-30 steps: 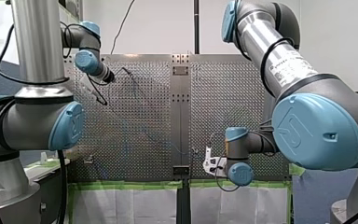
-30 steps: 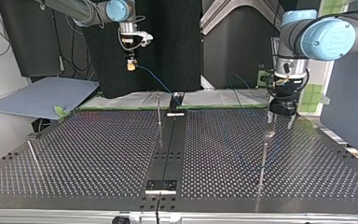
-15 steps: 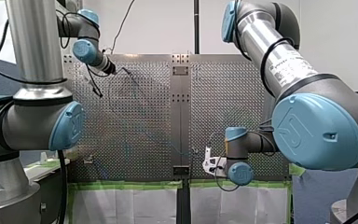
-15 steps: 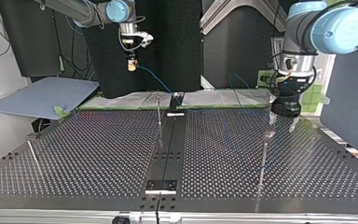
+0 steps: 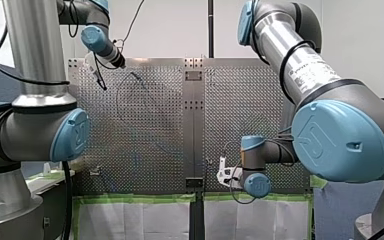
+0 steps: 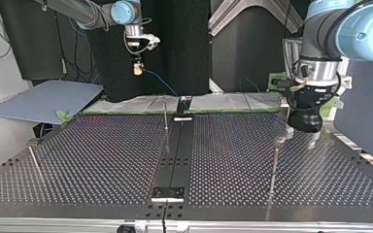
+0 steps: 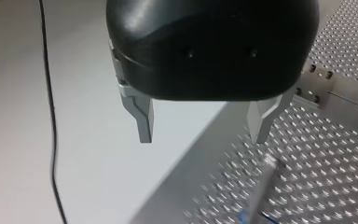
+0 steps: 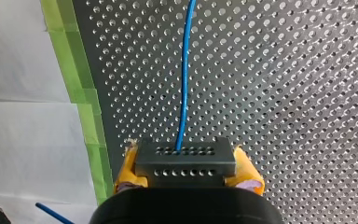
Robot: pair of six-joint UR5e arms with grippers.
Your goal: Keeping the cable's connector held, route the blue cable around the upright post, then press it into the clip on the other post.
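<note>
Right claw (image 8: 186, 165): yellow pads clamp dark perforated connector block (image 8: 185, 154); thin blue cable (image 8: 185, 70) leads ahead. Left claw (image 7: 202, 135): spread wide, empty, over perforated metal counter (image 7: 335, 140).

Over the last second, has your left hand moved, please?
Yes. In the top view my left hand has come toward the camera, up beside the right-hand post.

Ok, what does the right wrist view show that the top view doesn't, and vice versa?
Only the right wrist view: the dark connector, with rows of holes, clamped by my right gripper between yellow pads, the blue cable leaving it. Only the top view: my left gripper, open, near a post, and another upright post at the middle. Both: the blue cable, my right gripper and the perforated table.
</note>
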